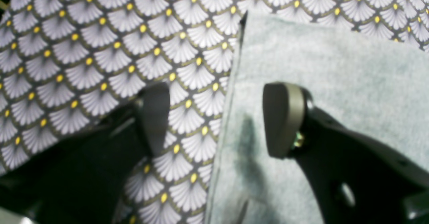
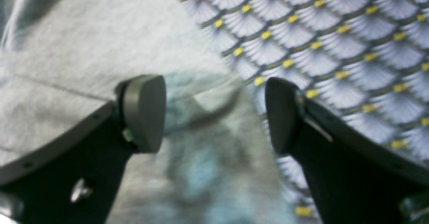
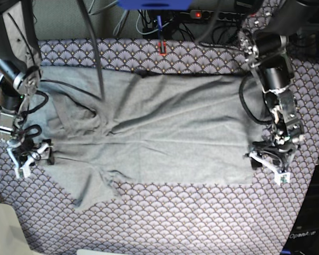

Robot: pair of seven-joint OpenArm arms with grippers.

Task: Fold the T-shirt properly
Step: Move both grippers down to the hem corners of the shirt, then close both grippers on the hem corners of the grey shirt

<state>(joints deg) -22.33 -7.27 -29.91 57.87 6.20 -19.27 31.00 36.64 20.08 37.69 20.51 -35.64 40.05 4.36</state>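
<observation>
The light grey T-shirt [image 3: 165, 133] lies spread flat on the table, with one sleeve sticking out at the front left. My left gripper [image 3: 267, 167] is open at the shirt's right front corner. In the left wrist view its jaws [image 1: 216, 120] straddle the shirt's edge, one finger over the T-shirt [image 1: 335, 66] and the other over the patterned cloth. My right gripper [image 3: 32, 156] is open at the shirt's left edge. In the right wrist view this gripper [image 2: 214, 113] straddles a plain grey edge of the T-shirt [image 2: 83, 49]. Neither holds anything.
A purple-grey scallop-patterned table cloth [image 3: 202, 223] covers the table under the shirt. Cables and a power strip [image 3: 202, 13] lie behind the back edge. A dark cable [image 3: 93, 48] hangs over the shirt's back left part. A small red item [image 3: 162, 49] sits at the back.
</observation>
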